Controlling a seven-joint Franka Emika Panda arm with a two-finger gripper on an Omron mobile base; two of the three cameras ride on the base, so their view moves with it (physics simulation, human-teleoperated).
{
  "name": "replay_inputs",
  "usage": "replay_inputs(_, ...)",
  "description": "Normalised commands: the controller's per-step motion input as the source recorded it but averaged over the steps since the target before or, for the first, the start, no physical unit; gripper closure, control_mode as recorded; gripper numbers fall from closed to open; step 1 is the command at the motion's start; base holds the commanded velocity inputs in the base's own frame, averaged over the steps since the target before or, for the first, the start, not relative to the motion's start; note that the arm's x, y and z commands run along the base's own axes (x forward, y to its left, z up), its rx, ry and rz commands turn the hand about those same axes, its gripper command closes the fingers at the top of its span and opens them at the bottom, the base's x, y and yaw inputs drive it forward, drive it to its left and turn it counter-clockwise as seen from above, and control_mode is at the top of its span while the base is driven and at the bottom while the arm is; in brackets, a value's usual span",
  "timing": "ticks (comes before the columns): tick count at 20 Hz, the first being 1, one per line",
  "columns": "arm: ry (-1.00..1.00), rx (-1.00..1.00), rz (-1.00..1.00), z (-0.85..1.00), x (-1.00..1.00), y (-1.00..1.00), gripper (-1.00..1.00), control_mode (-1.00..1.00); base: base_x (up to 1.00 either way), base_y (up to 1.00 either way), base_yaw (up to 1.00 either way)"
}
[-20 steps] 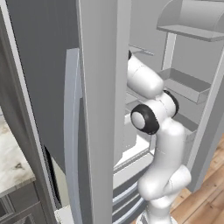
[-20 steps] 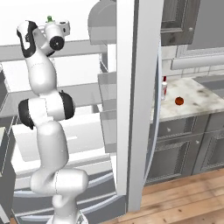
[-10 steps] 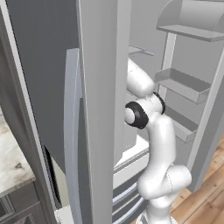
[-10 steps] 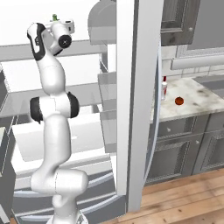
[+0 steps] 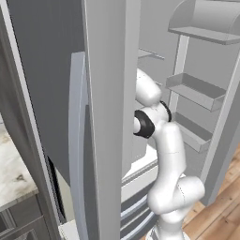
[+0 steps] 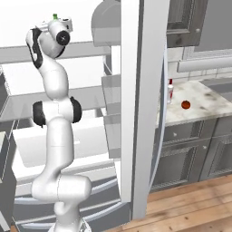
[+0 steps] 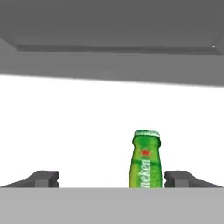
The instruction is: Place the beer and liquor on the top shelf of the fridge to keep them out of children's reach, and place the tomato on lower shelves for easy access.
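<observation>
Presently, by view.

Left base view: the fridge (image 5: pixel 42 70) door filled the left and centre of the frame, its curved handle (image 5: pixel 77 140) at centre left; empty door bins (image 5: pixel 194 89) sat at upper right, wooden floor (image 5: pixel 225 197) at lower right.

Right base view: the arm reached to the upper left, a green bottle top just above the hand. The liquor (image 6: pixel 170 93) and the tomato (image 6: pixel 185 104) stood near each other on the marble counter (image 6: pixel 206 102) at centre right, grey cabinets (image 6: pixel 181 158) below. Both judged not yet stowed.

Hand view: the beer (image 7: pixel 145 159) stood upright at lower centre, between the fingertips of the gripper (image 7: pixel 111 179) but nearer the right one (image 7: pixel 175 177), fingers spread wide, apparently clear of the glass. Beer judged delivered to the top shelf (image 6: pixel 86 49), though its base was hidden.
</observation>
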Motion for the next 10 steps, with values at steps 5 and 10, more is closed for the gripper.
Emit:
replay_inputs(5,0.22,-0.07,-0.09,0.00,0.00,-0.01,-1.00,-1.00,0.00,0.00,0.00)
replay_inputs(10,0.24,-0.08,-0.13,0.00,-0.07,-0.16,-1.00,-1.00,0.00,0.00,0.00)
